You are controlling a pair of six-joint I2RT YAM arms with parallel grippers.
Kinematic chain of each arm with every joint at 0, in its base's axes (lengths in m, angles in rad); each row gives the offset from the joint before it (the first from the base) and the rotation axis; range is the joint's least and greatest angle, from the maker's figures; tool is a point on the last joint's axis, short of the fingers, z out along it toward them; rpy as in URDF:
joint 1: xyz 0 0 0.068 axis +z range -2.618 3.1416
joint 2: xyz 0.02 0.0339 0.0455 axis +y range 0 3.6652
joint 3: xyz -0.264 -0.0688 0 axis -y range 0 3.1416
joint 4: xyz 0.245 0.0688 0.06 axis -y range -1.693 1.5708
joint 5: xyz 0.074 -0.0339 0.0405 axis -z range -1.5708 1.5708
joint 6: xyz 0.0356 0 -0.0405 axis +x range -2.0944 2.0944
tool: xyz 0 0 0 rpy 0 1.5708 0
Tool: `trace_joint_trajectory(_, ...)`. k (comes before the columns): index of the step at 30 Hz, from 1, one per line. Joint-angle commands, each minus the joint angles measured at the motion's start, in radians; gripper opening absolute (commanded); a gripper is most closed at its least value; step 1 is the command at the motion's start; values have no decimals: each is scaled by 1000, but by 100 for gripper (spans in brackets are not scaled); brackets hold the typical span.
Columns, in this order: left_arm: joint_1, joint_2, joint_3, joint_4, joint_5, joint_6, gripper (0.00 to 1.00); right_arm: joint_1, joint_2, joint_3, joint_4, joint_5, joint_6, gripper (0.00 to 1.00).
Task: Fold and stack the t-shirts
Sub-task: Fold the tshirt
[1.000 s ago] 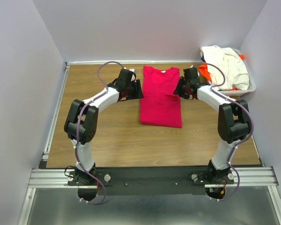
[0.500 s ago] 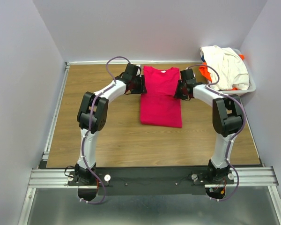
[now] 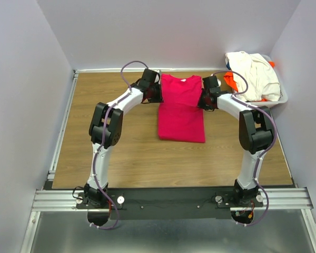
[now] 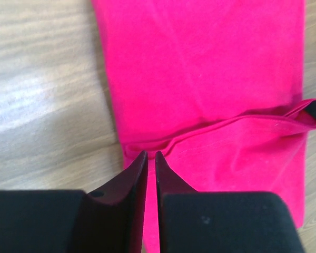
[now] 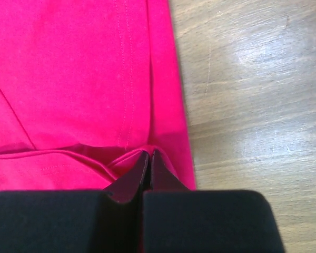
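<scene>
The crimson-pink t-shirt (image 3: 181,108) lies flat on the wooden table with its sleeves folded in and its collar toward the far wall. My left gripper (image 3: 157,94) is at its left edge. In the left wrist view the jaws (image 4: 151,154) are shut on a raised fold of pink cloth (image 4: 210,79). My right gripper (image 3: 204,99) is at the right edge, its jaws (image 5: 149,153) shut on a puckered pinch of the same shirt (image 5: 68,68). A cream-white t-shirt (image 3: 255,71) and an orange one (image 3: 230,81) are heaped in the basket.
The white plastic basket (image 3: 276,103) stands at the back right corner, close to my right arm. Grey walls enclose the table on three sides. Bare wood (image 3: 105,142) spreads left of and in front of the pink shirt.
The left gripper moved inward onto the pink shirt's left edge near its upper half, and both grippers closed on the cloth. The shirt itself has stayed in place.
</scene>
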Motion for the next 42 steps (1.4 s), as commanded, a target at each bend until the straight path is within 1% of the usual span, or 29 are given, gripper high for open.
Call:
trace_joint_trajectory(1, 5, 36, 57, -10, 19, 17, 16, -8, 23, 41, -26, 36, 26, 5)
trace_joint_trajectory(4, 8, 24, 69, -23, 15, 20, 17, -10, 20, 54, -29, 27, 23, 28)
trace_joint_trajectory(5, 14, 7, 43, -14, 9, 19, 27, -10, 12, 54, -29, 22, 20, 42)
trace_joint_trajectory(6, 20, -15, 22, 0, -1, 16, 35, -10, 5, 54, -29, 20, 15, 48)
trace_joint_trajectory(7, 28, -70, -30, 28, -1, 1, 50, -8, -18, 57, -31, 19, 9, 55)
trace_joint_trajectory(9, 43, -136, -101, 64, 0, -22, 58, -8, -47, 54, -34, 19, 6, 59)
trace_joint_trajectory(10, 58, -211, -145, 87, -1, -38, 60, -8, -60, 52, -38, 17, 6, 60)
trace_joint_trajectory(11, 66, -248, -244, 139, 0, -76, 61, -2, -89, 48, -46, 17, 7, 61)
trace_joint_trajectory(12, 71, -288, -302, 170, 8, -96, 61, 4, -106, 40, -49, 16, 8, 61)
trace_joint_trajectory(13, 77, -359, -357, 201, 21, -114, 62, 25, -118, 29, -49, 11, 8, 61)
trace_joint_trajectory(14, 77, -393, -467, 262, 25, -139, 61, 41, -136, 18, -49, 7, 14, 61)
trace_joint_trajectory(16, 78, -465, -575, 337, 78, -197, 59, 80, -159, -8, -47, -15, 17, 59)
trace_joint_trajectory(17, 80, -481, -665, 404, 97, -214, 59, 126, -161, -15, -47, -12, 17, 59)
trace_joint_trajectory(19, 80, -513, -750, 477, 158, -263, 59, 169, -167, -37, -47, -6, 17, 59)
trace_joint_trajectory(20, 80, -520, -821, 550, 176, -277, 59, 203, -169, -46, -47, -9, 20, 59)
trace_joint_trajectory(22, 78, -529, -882, 629, 233, -314, 58, 226, -166, -57, -46, -29, 20, 59)
trace_joint_trajectory(23, 78, -527, -922, 693, 251, -326, 59, 249, -163, -57, -46, -29, 18, 59)
trace_joint_trajectory(24, 77, -523, -934, 721, 293, -334, 59, 258, -155, -55, -46, -30, 17, 59)
trace_joint_trajectory(29, 60, -487, -969, 854, 354, -357, 61, 301, -111, -23, -40, -62, 24, 58)
trace_joint_trajectory(32, 49, -468, -979, 916, 409, -365, 61, 305, -72, -8, -40, -64, 37, 58)
trace_joint_trajectory(38, 32, -440, -1003, 928, 411, -365, 61, 305, -35, 8, -40, -17, 66, 57)
trace_joint_trajectory(42, 34, -443, -1042, 928, 381, -363, 65, 303, -20, 21, -38, -12, 75, 57)
